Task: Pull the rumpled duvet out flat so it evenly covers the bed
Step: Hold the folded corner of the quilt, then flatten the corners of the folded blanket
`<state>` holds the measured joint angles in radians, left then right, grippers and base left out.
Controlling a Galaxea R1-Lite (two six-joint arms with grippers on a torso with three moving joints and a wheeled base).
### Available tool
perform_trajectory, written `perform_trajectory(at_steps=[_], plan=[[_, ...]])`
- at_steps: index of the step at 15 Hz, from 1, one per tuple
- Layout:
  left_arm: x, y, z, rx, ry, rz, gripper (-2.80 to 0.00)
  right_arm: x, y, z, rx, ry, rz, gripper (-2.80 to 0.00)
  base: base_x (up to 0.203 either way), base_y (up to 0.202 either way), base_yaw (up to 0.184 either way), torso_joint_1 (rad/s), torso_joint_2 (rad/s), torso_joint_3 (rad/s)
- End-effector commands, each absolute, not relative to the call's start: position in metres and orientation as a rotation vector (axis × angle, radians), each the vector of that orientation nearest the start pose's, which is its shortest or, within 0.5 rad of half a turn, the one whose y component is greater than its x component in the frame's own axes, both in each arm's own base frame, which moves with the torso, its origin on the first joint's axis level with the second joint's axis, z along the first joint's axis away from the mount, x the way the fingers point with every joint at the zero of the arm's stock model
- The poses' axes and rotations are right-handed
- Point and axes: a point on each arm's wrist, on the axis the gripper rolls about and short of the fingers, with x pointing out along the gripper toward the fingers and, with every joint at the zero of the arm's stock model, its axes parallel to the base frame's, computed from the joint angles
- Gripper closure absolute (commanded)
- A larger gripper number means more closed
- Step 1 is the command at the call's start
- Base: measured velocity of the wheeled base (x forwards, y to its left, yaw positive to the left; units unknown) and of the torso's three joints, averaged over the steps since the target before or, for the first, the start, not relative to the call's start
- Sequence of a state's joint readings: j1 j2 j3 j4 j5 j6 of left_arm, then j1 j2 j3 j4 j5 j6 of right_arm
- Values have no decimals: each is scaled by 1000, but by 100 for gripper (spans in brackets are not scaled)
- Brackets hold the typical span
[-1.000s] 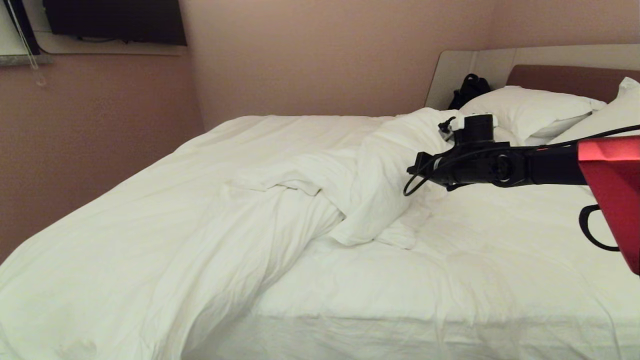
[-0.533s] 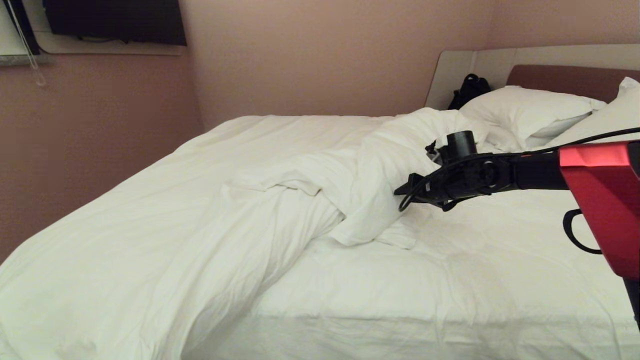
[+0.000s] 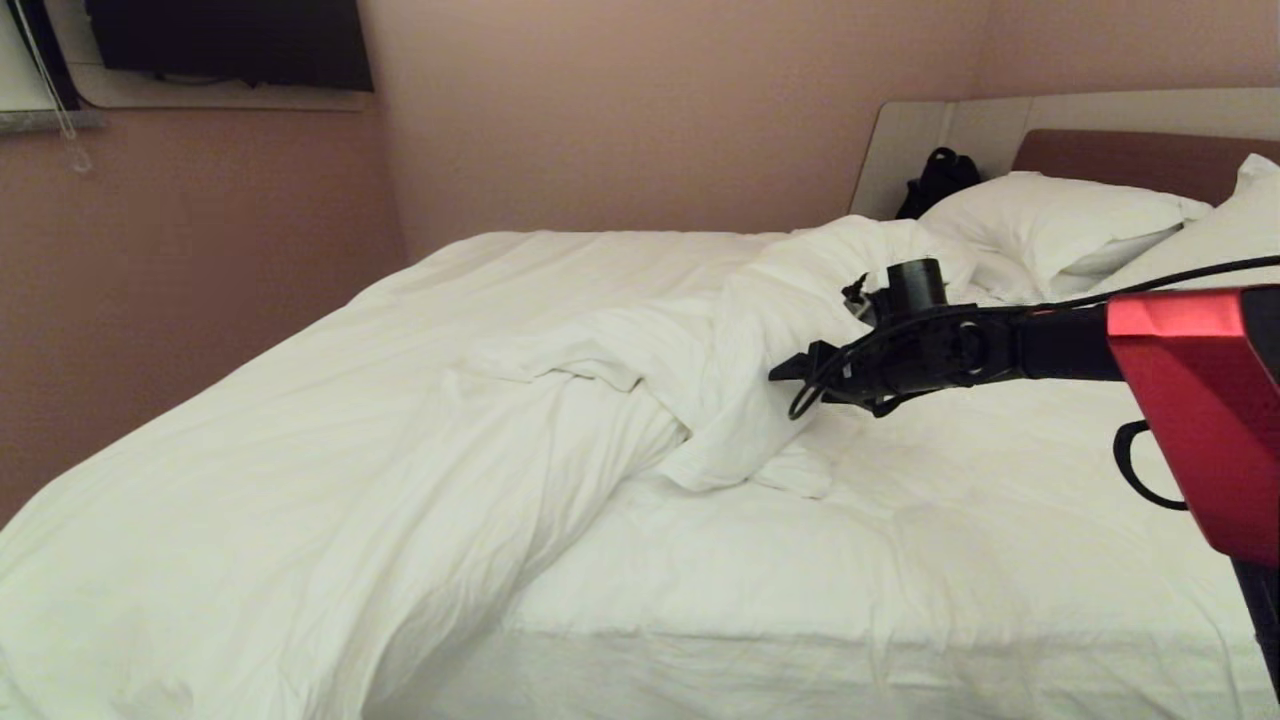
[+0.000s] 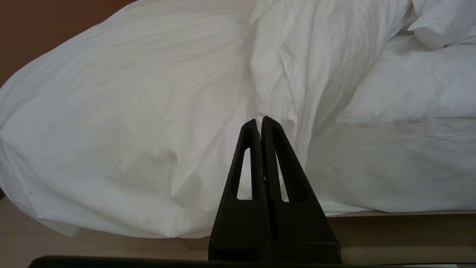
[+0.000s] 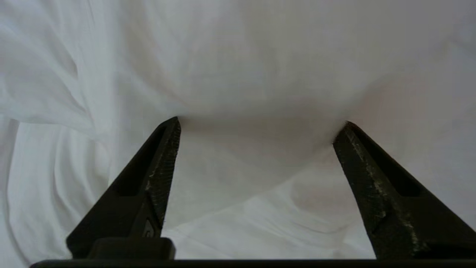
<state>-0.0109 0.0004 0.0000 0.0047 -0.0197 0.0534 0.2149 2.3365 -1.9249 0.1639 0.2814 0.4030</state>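
The white duvet lies rumpled on the bed. It covers the left part and is bunched into a thick fold across the middle, leaving the sheet bare on the right. My right gripper reaches in from the right, right up against that fold. In the right wrist view the right gripper is open wide, both fingertips against the puffy duvet, nothing clamped. My left gripper is shut and empty, low beside the bed, facing the duvet's overhang.
Two white pillows lie by the headboard. A black bag sits behind them. A pink wall runs close along the bed's far side, with a dark screen mounted up high. The bed base shows below the sheet.
My right arm has dropped lower and reached further left toward the duvet fold, and its wrist has rolled. The duvet and the camera have not shifted.
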Motion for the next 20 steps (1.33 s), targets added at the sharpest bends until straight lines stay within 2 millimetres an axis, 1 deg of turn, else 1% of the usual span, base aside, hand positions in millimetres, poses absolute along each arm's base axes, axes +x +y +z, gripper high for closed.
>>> perform_trajectory(at_steps=[1, 3, 5, 6, 8, 9, 11, 16, 18, 20], plan=[[-23, 0, 75, 54, 4, -31, 0, 478, 112, 152, 414, 651, 404, -280, 0, 0, 0, 0, 0, 0], [-23, 0, 75, 54, 4, -31, 0, 489, 114, 128, 409, 653, 406, -280, 0, 0, 0, 0, 0, 0], [-23, 0, 75, 54, 4, -31, 0, 495, 115, 113, 402, 650, 407, -280, 0, 0, 0, 0, 0, 0], [-23, 0, 75, 54, 4, -31, 0, 497, 116, 108, 395, 652, 406, -280, 0, 0, 0, 0, 0, 0], [-23, 0, 75, 54, 4, -31, 0, 498, 117, 106, 375, 640, 412, -280, 0, 0, 0, 0, 0, 0], [-23, 0, 75, 54, 4, -31, 0, 498, 117, 107, 373, 632, 413, 0, 0, 0, 0, 0, 0, 0], [-23, 0, 75, 54, 4, -31, 0, 497, 119, 113, 372, 613, 421, 0, 0, 0, 0, 0, 0, 0], [-23, 0, 75, 54, 4, -31, 0, 492, 118, 140, 379, 537, 435, 0, 0, 0, 0, 0, 0, 0], [-23, 0, 75, 54, 4, -31, 0, 488, 114, 158, 382, 503, 437, 0, 0, 0, 0, 0, 0, 0], [-23, 0, 75, 54, 4, -31, 0, 479, 110, 184, 395, 463, 439, 0, 0, 0, 0, 0, 0, 0]])
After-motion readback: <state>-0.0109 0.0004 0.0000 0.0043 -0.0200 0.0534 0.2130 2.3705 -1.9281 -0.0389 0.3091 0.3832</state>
